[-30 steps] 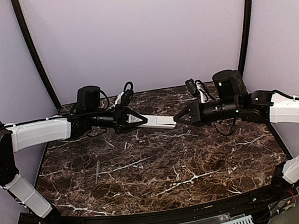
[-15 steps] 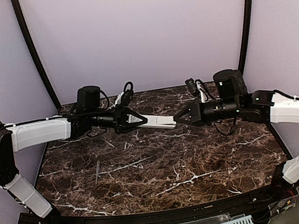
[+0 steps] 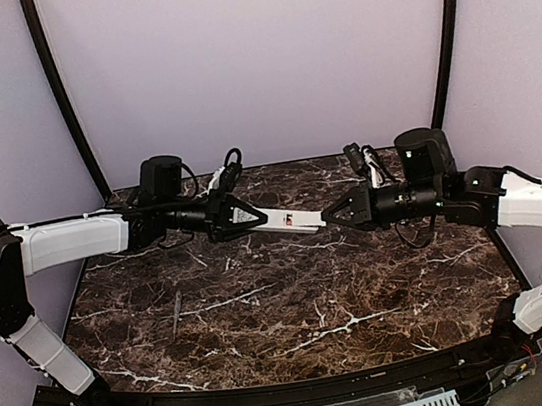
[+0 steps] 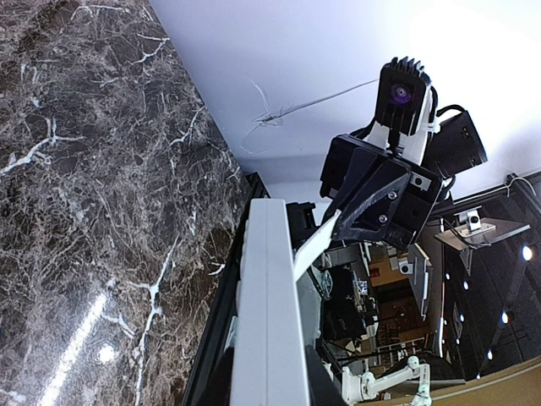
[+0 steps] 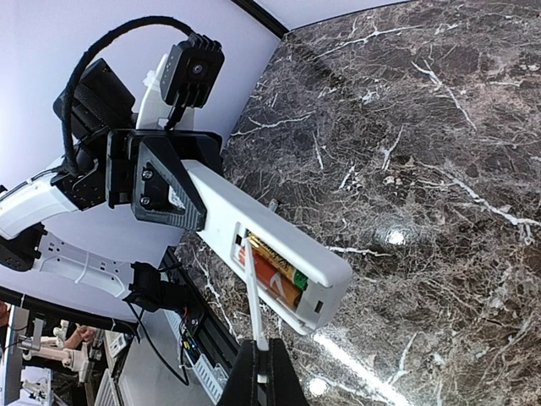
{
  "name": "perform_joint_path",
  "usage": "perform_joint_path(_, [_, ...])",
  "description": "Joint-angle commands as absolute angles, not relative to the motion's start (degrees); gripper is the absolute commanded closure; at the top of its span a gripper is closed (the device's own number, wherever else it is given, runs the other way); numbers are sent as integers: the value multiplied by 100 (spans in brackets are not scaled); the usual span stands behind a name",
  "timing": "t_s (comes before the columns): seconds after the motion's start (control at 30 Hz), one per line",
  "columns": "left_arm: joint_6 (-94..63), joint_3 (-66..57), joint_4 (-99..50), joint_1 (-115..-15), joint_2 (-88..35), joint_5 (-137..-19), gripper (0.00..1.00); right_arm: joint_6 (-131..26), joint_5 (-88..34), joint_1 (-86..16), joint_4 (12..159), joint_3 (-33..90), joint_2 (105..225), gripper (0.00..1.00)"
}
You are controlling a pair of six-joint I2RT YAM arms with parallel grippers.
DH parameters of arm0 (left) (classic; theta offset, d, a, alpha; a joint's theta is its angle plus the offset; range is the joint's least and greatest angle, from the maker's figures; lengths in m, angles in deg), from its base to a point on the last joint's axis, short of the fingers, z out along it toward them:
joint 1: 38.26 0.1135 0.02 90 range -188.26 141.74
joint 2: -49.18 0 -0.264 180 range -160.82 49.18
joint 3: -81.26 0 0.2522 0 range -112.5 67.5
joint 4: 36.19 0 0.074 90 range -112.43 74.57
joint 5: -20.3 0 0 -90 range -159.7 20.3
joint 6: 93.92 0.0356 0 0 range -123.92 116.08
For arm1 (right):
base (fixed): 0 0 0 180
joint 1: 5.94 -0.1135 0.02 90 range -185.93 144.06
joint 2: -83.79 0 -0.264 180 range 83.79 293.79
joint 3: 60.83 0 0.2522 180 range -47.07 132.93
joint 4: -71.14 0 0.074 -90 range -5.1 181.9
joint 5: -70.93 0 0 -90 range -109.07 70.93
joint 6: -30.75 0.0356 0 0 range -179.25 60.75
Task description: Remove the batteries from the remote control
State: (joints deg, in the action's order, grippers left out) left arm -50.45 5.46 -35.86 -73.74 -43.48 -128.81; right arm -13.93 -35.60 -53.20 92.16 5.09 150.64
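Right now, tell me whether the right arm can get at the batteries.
Probably not yet: the batteries lie exposed in the remote control, but the right gripper is shut on the white cover and must drop it first.

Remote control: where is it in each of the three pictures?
Top external: the remote control is at the middle, in the air between the left gripper and the right gripper.
Left wrist: the remote control runs up from bottom middle, edge-on.
Right wrist: centre-left, its open back showing the batteries, with the cover piece in the right gripper.
Shared landmark: the dark marble table.
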Motion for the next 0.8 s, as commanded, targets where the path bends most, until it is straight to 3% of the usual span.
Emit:
perform_joint_path(0.0, [-4945, 539, -3764, -7394, -4134, -13096, 100, -1386, -3347, -5314, 9403, 432, 15026, 100])
perform_joint_path(0.77, [-4245, 298, -2799, -7307, -3999, -12799, 100, -2076, -3473, -5050, 9952, 770, 14514, 100])
